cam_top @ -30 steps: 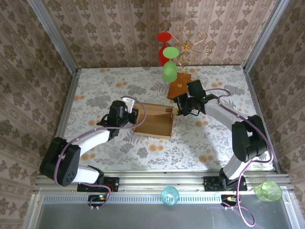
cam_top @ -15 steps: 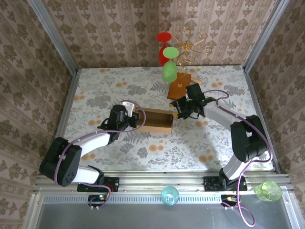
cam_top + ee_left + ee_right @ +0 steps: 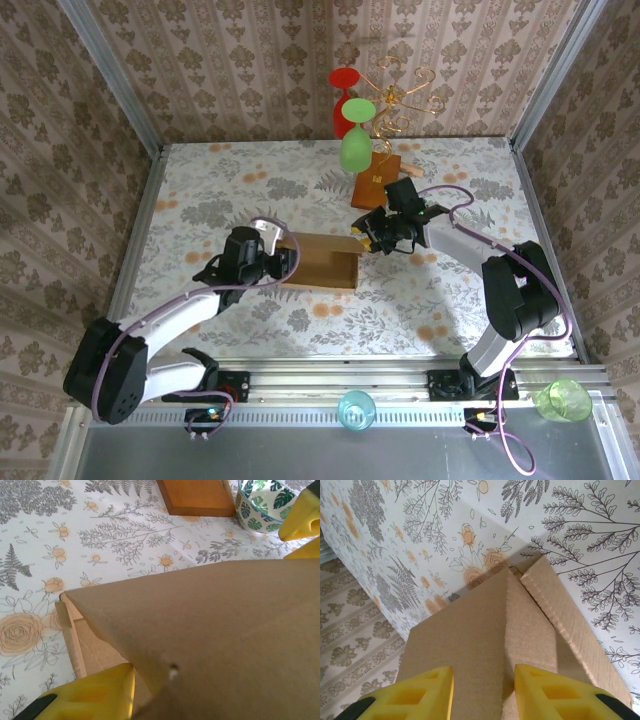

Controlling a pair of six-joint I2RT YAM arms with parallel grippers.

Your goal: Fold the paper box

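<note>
Top external: the paper box (image 3: 322,262) is lying mid-table, with the left gripper (image 3: 285,258) at its 9 o'clock end and the right gripper (image 3: 368,240) at 2 o'clock. Left wrist: cardboard is covering that pincer, so I cannot tell its grip. Right wrist: yellow fingers (image 3: 415,692) are standing parted, released, straddling a box edge.
</note>
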